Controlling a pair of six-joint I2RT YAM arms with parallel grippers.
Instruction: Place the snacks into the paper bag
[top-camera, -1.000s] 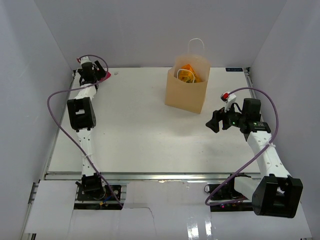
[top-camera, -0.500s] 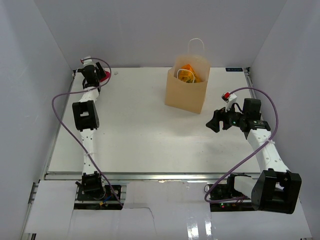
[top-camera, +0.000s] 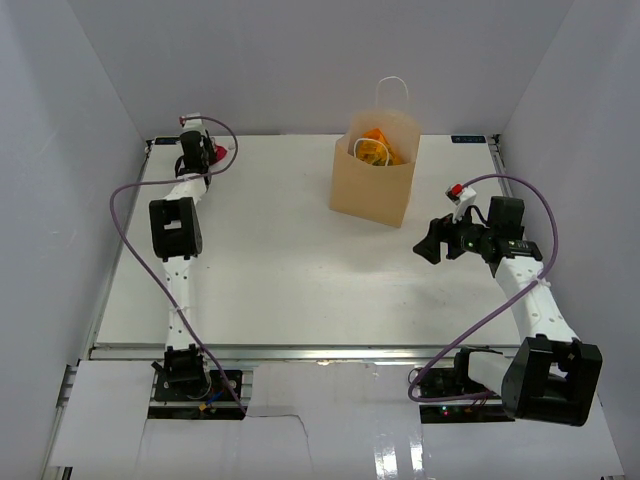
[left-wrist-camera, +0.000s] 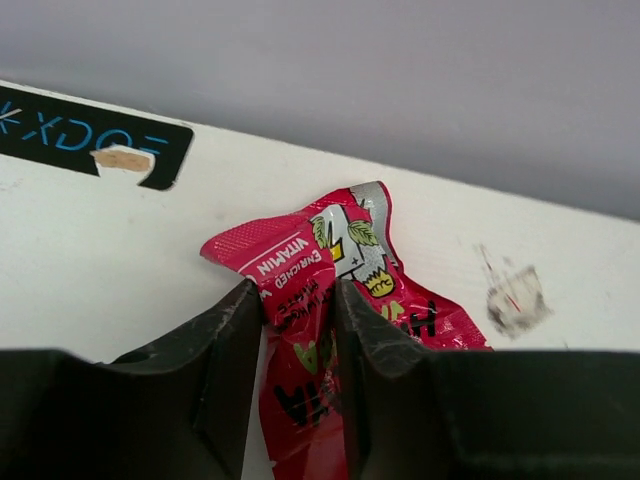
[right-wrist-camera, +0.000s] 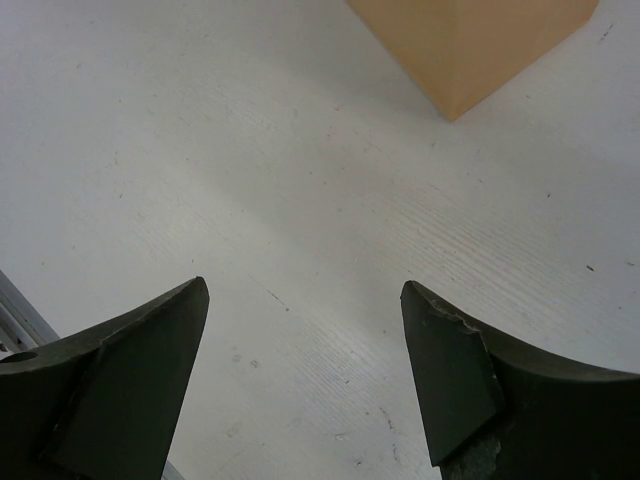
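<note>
Left gripper (left-wrist-camera: 298, 300) clamped on a thin fold of the crinkly magenta packet (left-wrist-camera: 345, 245), whose slick film may slip out before reaching the tan paper bag (top-camera: 372, 190); right gripper (right-wrist-camera: 305, 300) apart, empty

Packet (left-wrist-camera: 330, 300) magenta, white lettering, silver tip. Bag (top-camera: 372, 190) tan; pouch (top-camera: 376, 147) in it orange. Surface (top-camera: 280, 260) white. Label (left-wrist-camera: 85, 135) black, blue print.

Left end effector (left-wrist-camera: 300, 300) pinched narrow at far reach; right end effector (right-wrist-camera: 305, 300) spread wide, hovering.
</note>
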